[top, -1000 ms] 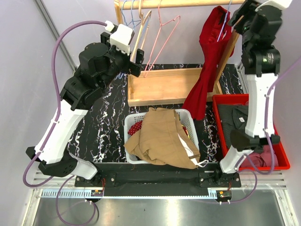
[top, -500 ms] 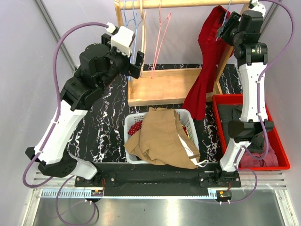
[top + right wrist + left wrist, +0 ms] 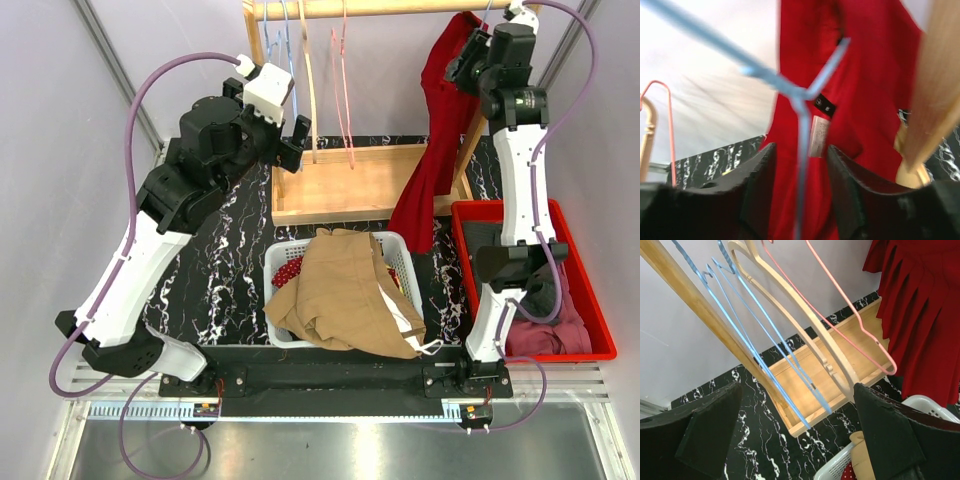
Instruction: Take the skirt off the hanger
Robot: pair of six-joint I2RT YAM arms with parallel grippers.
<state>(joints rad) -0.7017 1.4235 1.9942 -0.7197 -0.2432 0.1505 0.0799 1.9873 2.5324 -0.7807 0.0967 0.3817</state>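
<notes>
Skirt (image 3: 440, 130) is still hanging on its blue hanger (image 3: 800, 115) at the far right, but the right gripper (image 3: 800, 155) is moving down onto it now, fingers spread either side of the wire and not clenched yet, while the left gripper (image 3: 797, 390) is idling released, empty.

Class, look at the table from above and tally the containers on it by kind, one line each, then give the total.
wooden tray: 1
white basket: 1
red bin: 1
Total: 3
</notes>
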